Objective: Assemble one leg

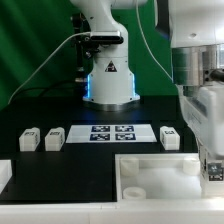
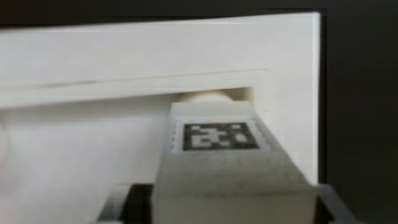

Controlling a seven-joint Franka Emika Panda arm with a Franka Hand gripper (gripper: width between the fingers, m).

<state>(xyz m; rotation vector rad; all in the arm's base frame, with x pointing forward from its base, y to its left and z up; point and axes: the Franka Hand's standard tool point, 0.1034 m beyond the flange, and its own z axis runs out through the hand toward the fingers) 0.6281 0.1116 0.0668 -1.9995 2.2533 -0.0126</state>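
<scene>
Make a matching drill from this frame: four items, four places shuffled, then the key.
Items
1. marker board
2. leg
3. leftmost loose white block
4. large white tray-like piece

Places
A. far end of the table at the exterior view's left
B. nearest the camera in the exterior view
C. table centre, in front of the robot base
D. between the jaws, over the tray-like piece

Pairs: 1-C, 2-D, 3-A, 4-B
</scene>
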